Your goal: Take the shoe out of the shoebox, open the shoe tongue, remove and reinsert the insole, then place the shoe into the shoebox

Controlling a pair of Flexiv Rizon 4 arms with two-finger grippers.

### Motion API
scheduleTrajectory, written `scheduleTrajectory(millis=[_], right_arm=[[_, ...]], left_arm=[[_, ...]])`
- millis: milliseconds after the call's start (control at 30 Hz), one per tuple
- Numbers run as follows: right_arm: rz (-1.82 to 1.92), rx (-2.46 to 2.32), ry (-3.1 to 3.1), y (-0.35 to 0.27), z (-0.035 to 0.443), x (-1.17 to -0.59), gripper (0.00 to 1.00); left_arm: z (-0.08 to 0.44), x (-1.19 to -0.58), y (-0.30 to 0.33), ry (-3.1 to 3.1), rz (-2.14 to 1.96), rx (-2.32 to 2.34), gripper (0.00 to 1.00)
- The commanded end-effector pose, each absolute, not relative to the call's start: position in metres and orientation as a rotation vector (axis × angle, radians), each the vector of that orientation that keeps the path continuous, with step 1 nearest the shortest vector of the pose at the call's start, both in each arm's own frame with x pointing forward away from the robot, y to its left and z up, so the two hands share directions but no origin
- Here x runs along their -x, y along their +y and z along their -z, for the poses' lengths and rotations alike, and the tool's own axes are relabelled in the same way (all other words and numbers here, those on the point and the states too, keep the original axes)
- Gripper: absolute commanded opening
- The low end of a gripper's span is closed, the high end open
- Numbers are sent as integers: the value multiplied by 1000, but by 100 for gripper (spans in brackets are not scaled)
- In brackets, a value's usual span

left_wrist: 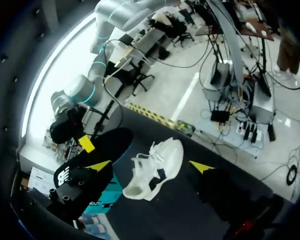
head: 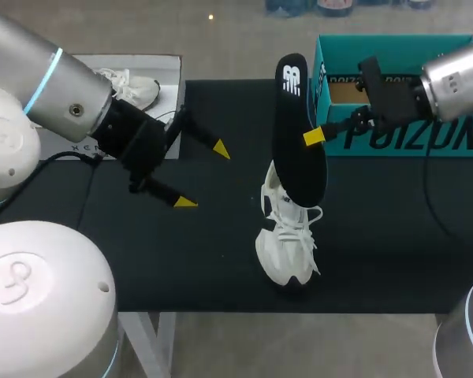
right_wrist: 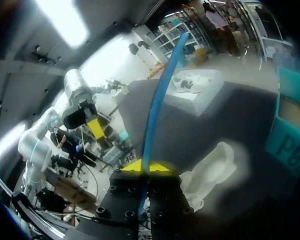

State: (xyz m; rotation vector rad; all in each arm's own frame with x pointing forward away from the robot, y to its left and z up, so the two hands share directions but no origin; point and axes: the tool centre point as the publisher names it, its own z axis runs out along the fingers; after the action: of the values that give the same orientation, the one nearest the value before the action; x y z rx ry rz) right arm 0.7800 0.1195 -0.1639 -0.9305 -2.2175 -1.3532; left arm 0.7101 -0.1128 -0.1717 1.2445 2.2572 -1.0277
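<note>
The teal shoebox point(head: 410, 138) is standing beyond the shoe point(head: 288, 240). The white shoe is sitting outside it, so unboxing is apparently done. The black insole point(head: 296, 150) is hanging upright over the shoe, pinched by the right gripper point(head: 311, 136); reinsertion and reboxing are remaining. The left gripper point(head: 202, 176) is hovering near the shoe — fingers spread wide, empty.

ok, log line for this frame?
right gripper: shut on insole | left gripper: open | shoe: on table, outside shoebox

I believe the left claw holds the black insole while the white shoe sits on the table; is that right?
Not quite: the right claw holds the black insole, as the head view shows; the white shoe is on the table.
</note>
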Motion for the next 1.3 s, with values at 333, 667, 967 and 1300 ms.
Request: scheduleTrajectory(millis=[333, 667, 967, 1300], right_arm=[[1352, 933, -2219, 120, 164, -780, 0], [1352, 933, -2219, 120, 164, -780, 0], [1352, 933, -2219, 120, 164, -780, 0], [1352, 933, -2219, 120, 164, -780, 0]], left_arm=[[171, -691, -53, 2452, 845, -1068, 100], [200, -722, -11, 2468, 836, -936, 100], [219, -757, -6, 2504, 875, -909, 100], [218, -789, -7, 2527, 872, -969, 100]])
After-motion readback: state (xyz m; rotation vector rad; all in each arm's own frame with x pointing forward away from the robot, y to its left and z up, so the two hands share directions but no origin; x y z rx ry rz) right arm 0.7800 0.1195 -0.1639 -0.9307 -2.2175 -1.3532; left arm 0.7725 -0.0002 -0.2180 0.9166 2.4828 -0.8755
